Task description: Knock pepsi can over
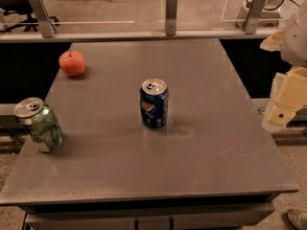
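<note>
Here, green can (39, 125): it is standing near the front left edge of the counter (201, 166), well apart from the target.
Pepsi can (154, 103): it is standing upright near the middle of the counter, with nothing touching it.
Gripper (283, 110): it is hanging beyond the right edge of the counter, well apart from the pepsi can. It is open.
Apple (72, 63): it is resting at the far left.
Risk: I am thinking a push landing too low is only sliding the can upright, and a too strong one is sending it rolling off the edge.
</note>
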Tool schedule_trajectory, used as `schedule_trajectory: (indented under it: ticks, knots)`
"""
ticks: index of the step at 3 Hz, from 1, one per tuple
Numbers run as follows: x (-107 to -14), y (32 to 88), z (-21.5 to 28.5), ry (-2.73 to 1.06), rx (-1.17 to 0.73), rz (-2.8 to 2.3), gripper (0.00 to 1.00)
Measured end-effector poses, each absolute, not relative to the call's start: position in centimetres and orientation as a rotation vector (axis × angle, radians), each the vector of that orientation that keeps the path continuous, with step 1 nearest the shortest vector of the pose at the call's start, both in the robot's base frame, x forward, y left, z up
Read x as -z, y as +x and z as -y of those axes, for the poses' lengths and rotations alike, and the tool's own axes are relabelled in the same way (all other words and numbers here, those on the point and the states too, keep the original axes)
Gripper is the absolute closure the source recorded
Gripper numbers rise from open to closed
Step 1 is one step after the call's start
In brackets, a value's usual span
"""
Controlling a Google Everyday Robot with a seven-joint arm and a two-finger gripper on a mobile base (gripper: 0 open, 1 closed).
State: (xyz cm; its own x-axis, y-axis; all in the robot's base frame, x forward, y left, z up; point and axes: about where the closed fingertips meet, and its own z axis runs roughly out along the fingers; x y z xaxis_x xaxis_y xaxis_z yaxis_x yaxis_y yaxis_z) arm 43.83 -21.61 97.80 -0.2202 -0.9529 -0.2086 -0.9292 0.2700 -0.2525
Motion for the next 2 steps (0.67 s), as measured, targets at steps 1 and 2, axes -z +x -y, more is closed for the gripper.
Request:
schedule_trajectory:
  ticks: [1, 2]
  knots:
    - [-98.0, 44.1, 21.3, -1.719, 0.102, -2.209, 0.00]
    - [-98.1, 46.0, 19.0, -1.666, 0.020, -2.106, 0.00]
